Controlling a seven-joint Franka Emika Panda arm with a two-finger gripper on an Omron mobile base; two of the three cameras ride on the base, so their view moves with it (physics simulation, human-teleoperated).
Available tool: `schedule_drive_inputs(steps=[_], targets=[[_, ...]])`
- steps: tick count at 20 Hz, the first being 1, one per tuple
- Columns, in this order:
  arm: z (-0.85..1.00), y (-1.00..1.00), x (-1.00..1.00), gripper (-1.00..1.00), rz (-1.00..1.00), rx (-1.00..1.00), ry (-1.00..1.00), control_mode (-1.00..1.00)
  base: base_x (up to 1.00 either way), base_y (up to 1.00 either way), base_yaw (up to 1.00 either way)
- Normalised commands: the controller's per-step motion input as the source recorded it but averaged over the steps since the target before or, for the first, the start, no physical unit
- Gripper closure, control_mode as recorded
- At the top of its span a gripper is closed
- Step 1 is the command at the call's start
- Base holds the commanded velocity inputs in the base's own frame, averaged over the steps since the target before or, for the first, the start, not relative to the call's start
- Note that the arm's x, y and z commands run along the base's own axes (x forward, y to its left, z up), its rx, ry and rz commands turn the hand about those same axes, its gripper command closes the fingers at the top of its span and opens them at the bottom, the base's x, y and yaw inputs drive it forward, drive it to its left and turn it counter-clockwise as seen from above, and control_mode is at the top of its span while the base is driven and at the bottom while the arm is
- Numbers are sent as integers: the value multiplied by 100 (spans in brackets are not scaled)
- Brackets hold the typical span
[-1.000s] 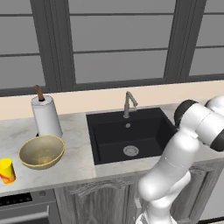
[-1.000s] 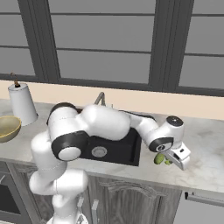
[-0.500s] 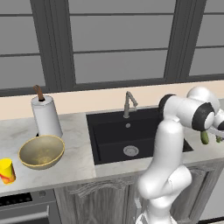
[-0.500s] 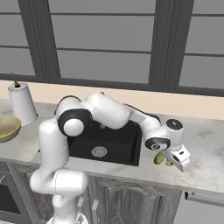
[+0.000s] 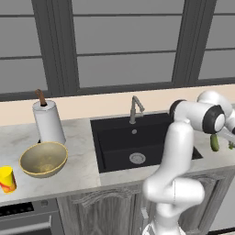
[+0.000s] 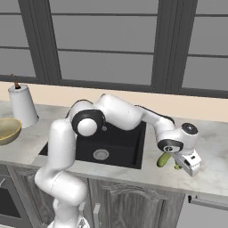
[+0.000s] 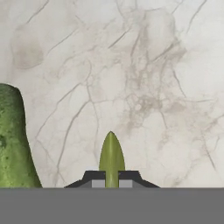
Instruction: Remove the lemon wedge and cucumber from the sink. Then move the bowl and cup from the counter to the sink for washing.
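My gripper (image 7: pixel 111 175) pinches the lemon wedge (image 7: pixel 111 157) over the counter (image 7: pixel 144 78), with the cucumber (image 7: pixel 11 140) just beside its fingers.

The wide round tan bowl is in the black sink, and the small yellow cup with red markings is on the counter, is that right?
Not quite. The wide round tan bowl is not in the black sink. It sits on the light grey marbled counter to the sink's left, as the left base view shows. The small yellow cup with red markings is on the counter, as you said.
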Motion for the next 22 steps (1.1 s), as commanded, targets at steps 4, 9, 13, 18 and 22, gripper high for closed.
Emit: schedule_drive_inputs(steps=[4, 9, 13, 18, 22], targets=[[-12, -4, 2, 100, -6, 8, 0, -100, 0, 0, 0], [-14, 0, 0, 100, -8, 9, 0, -100, 0, 0, 0], [-15, 1, 0, 100, -9, 7, 0, -100, 0, 0, 0], [-11, 5, 0, 100, -9, 6, 0, -100, 0, 0, 0], [-7, 9, 3, 100, -8, 6, 0, -100, 0, 0, 0]])
